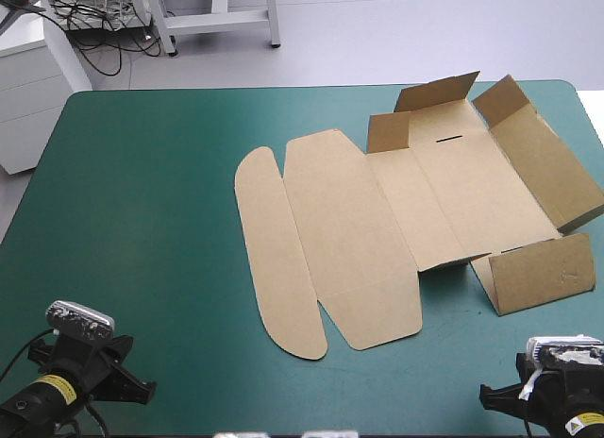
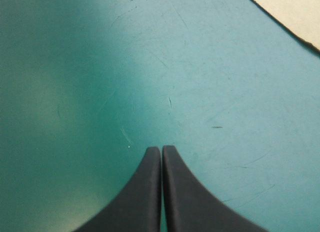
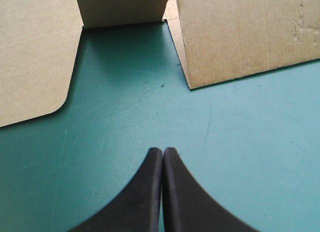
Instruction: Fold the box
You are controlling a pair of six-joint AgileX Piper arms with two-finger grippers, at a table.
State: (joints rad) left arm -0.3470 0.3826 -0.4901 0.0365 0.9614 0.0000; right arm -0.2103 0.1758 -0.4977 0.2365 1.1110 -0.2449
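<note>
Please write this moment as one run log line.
box: some walls raised, untouched; left gripper: fingers shut; right gripper: fingers shut

The left end effector (image 2: pixel 161 149) and the right end effector (image 3: pixel 163 151) sit well apart, both closed tight.

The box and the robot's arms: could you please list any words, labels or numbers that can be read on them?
No text can be read.
box: plain brown board, no print; only a faint scuff on its near right flap.
left arm's yellow sticker: too small to read.
right arm's yellow sticker: too small to read.
</note>
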